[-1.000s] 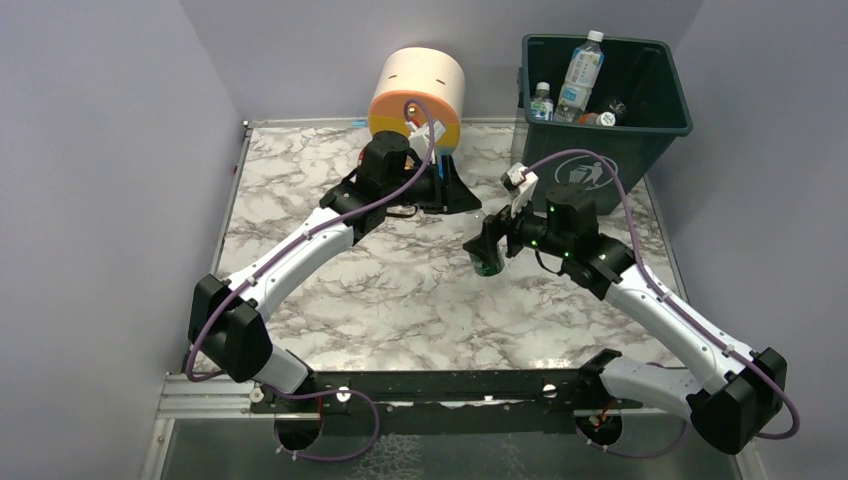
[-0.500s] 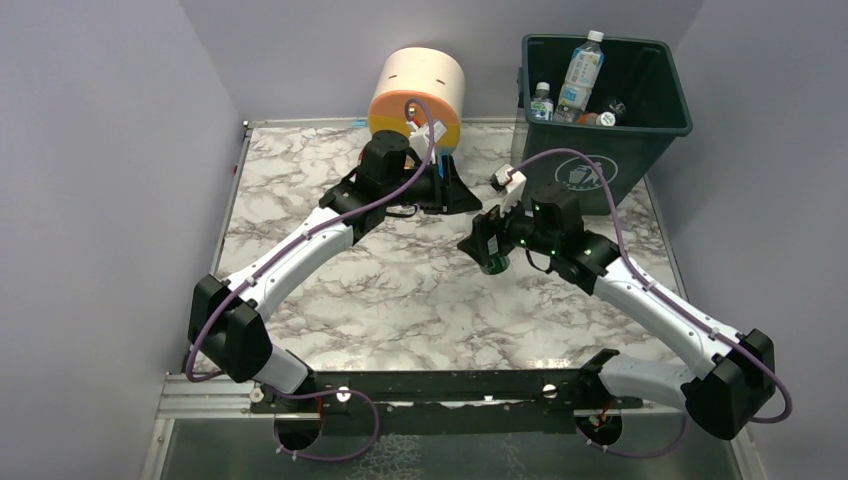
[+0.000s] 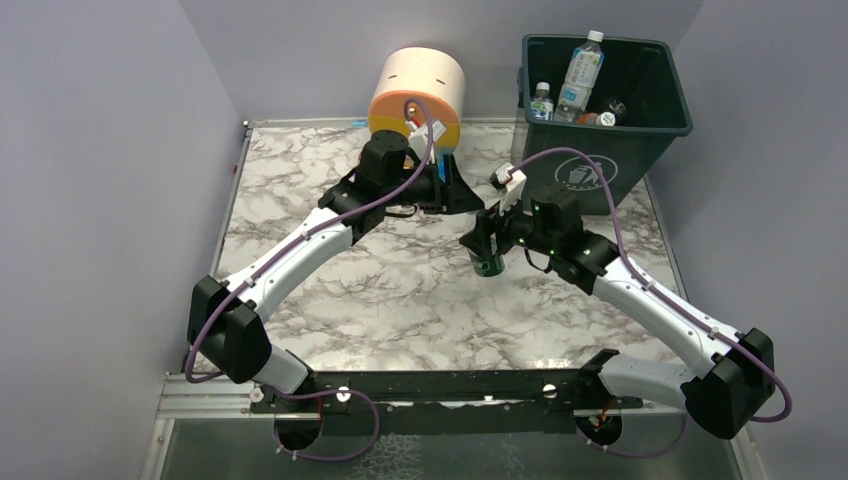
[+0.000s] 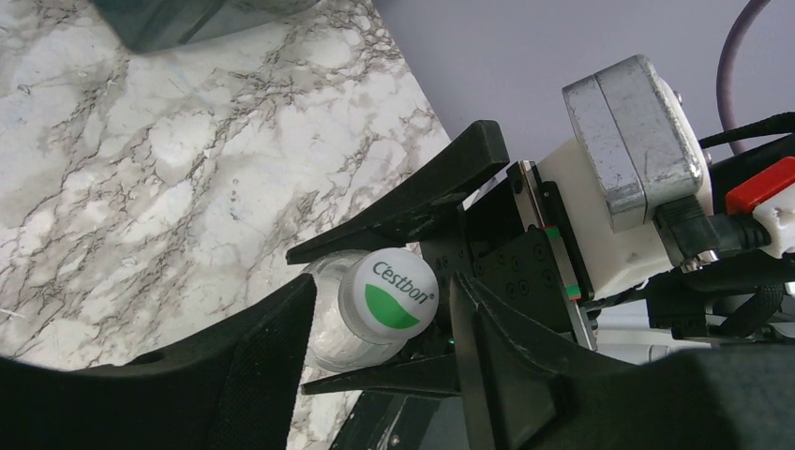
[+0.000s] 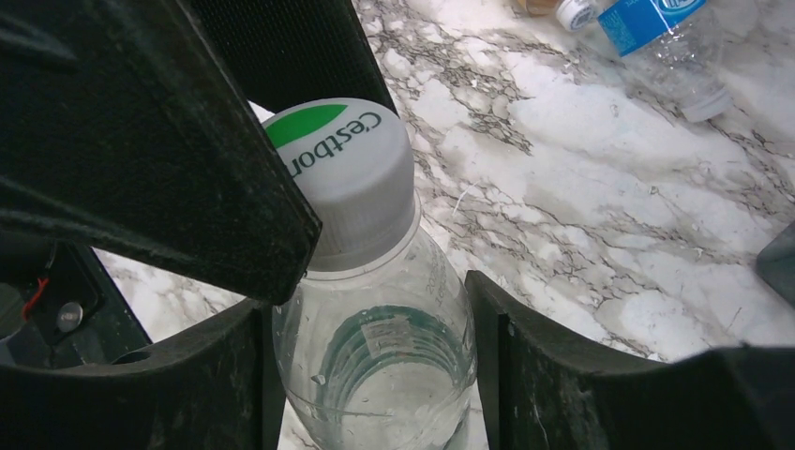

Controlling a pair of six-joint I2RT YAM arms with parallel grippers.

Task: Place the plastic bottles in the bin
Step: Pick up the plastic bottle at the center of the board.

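While the marbled worktop [image 3: 300,180] spreads wide under both arms, the dark green bin [image 3: 640,150] at its far right already holds several plastic bottles [image 3: 583,65], one tall one leaning against the back wall, so part of the job looks done. Left of the bin, at the far edge, sits the round drawer unit [image 3: 415,85], which has no part in the task. Over the middle of the worktop the two arms meet around a single clear bottle [image 5: 375,375], held off the surface and well short of the bin. The right end effector [image 5: 366,300] has its fingers against both sides of the bottle's body and carries it. The left end effector [image 4: 380,286] stands around the white cap [image 5: 342,178] with its jaws slightly parted and a sliver of gap on one side, so it does not appear to grip. This reads as a handover towards the arm nearer the bin. A blue-labelled bottle [image 5: 666,37] lies on the worktop with part of another beside it, so at least three remain to be binned.
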